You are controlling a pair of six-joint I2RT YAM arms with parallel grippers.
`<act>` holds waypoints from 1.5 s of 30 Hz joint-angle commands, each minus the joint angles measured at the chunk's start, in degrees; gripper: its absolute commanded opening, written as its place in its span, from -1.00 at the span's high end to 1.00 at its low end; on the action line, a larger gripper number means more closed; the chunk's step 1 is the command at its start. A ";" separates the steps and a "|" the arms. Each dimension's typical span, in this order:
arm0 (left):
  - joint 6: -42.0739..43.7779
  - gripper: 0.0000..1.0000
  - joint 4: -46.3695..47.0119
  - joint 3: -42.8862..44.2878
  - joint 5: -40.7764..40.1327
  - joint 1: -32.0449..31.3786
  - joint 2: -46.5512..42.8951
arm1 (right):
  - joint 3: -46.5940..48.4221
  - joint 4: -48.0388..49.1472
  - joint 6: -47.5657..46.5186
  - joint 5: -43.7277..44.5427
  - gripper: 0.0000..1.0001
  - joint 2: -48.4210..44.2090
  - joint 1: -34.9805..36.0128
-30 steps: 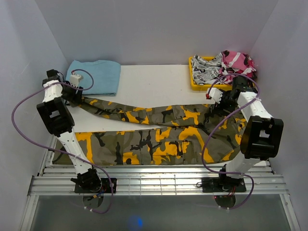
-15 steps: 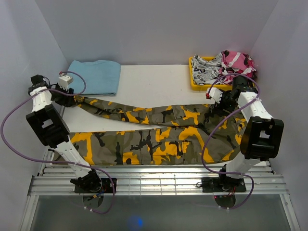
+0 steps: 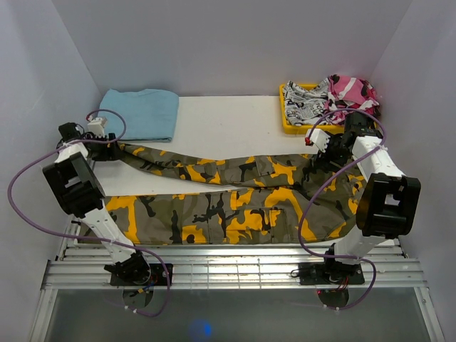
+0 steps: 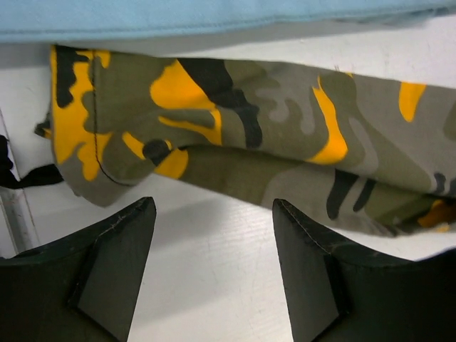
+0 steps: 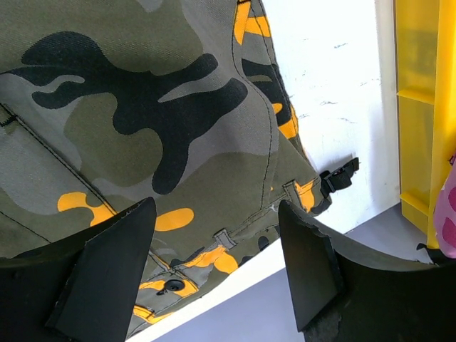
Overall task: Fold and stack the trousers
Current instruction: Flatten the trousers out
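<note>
- Across the enclosure floor, a white table (image 3: 228, 121) carries everything, with both arm bases at its near edge.
- Camouflage trousers (image 3: 235, 210) of olive, orange-yellow and black fill the near half of the table. The waist is at the right and the cuffs at the left. One leg lies flat along the near edge. The other is bunched into a narrow, twisted band that runs from the waist out to the far left.
- At the far-left corner lies a folded blue cloth (image 3: 142, 112). The cuff of the bunched leg ends just beside its near edge.
- At the far-right corner sits a yellow tray (image 3: 286, 121). It holds a black-and-white printed garment (image 3: 306, 105) and a pink camouflage garment (image 3: 350, 91) that spills over its right side.
- Over the waist at the right edge, the right gripper (image 5: 215, 206) has its fingers spread apart above the fabric with nothing between them. Belt loops, a button and a black buckle (image 5: 340, 174) show below it, and the waistband reaches the table's edge.
- By the cuff at the left, the left gripper (image 4: 212, 214) has its fingers spread apart over bare table and grips nothing. The cuff lies just beyond its fingertips.
</note>
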 commanded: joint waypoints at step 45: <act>8.16 1.00 -31.44 30.76 -20.33 -1.61 -12.23 | -1.23 5.01 -2.79 -5.49 -0.42 -4.55 -8.46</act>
